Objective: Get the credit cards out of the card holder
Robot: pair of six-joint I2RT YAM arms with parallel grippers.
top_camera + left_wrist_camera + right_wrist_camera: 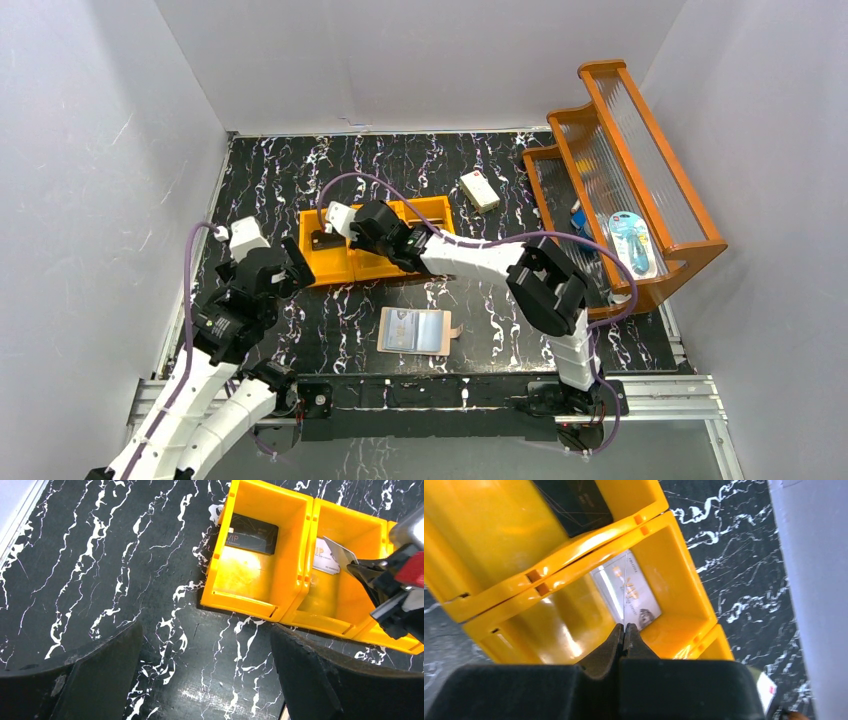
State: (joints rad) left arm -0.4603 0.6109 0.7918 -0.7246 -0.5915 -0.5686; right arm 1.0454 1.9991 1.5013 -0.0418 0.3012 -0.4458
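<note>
1. Right gripper is clenched on what seems a silver card, mid-frame over the bin.
2. Left gripper is held released.
3. Card holder is laid open, lower centre of the desk.

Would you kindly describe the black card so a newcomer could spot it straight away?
Find the yellow bin mid-table. In its leftmost compartment, seen from above, lies the black card. It alone is dark and lettered VIP; the pale card next door lies below the right gripper.

Right pincer clamped — left pincer agape
</note>
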